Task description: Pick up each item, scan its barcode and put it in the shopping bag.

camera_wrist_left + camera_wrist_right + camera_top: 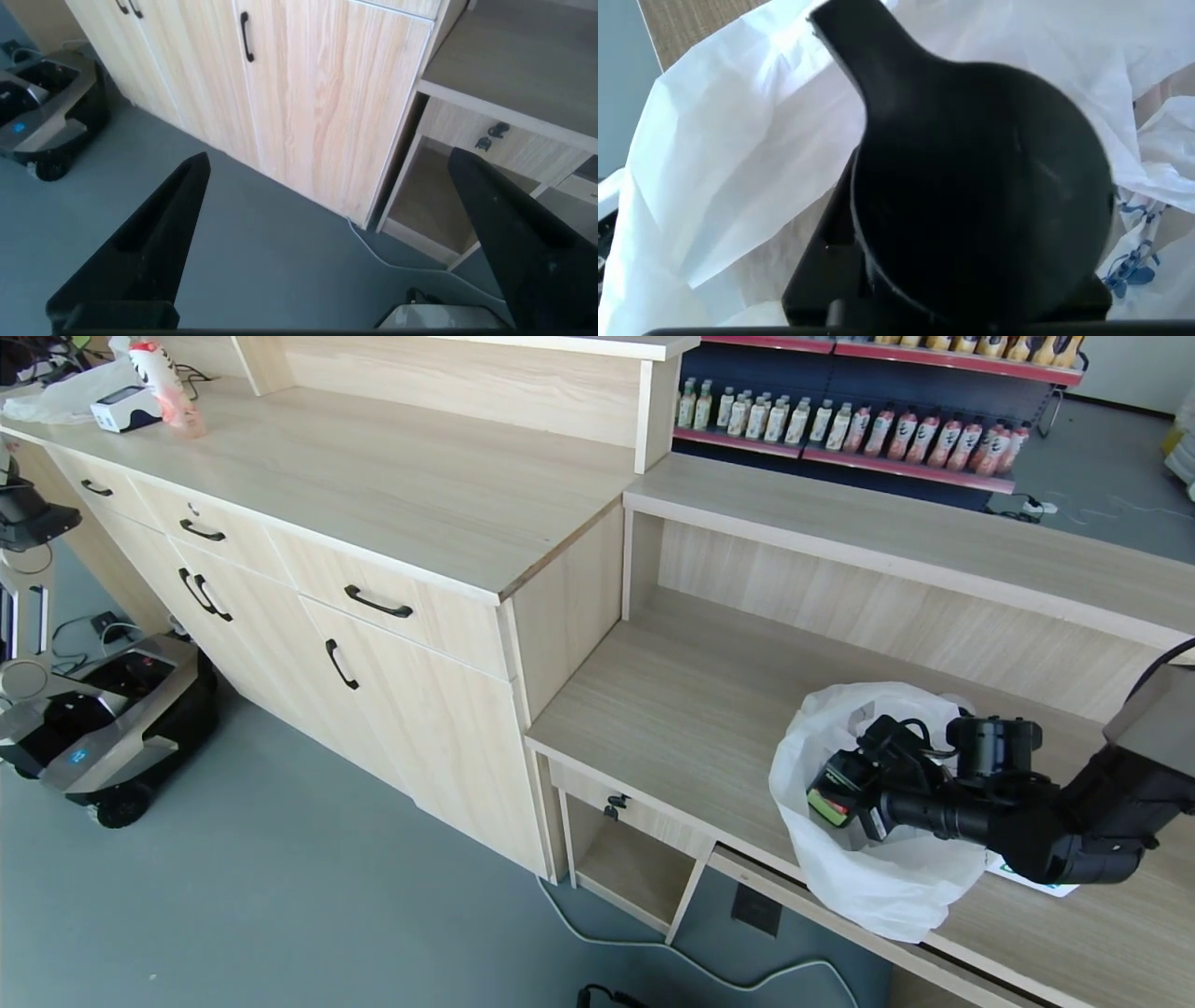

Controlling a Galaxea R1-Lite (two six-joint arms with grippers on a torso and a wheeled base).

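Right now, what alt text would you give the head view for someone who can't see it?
The right gripper sits at the mouth of a white shopping bag on a low wooden counter. To its left stands a taller counter with drawers; bottled drinks line a shelf behind.

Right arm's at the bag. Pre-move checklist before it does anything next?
1. Shopping bag mouth open, on lower counter: ok.
2. Right gripper at the bag mouth: ok.
3. Item held in right gripper: ok; a dark item blocks the right wrist view.
4. Bag seated securely: cannot tell; its plastic drapes at the counter's front edge.
5. Left gripper open, empty, over the floor: ok.
6. Next item located: ok, pink-and-white bottle at the upper counter's far left end.
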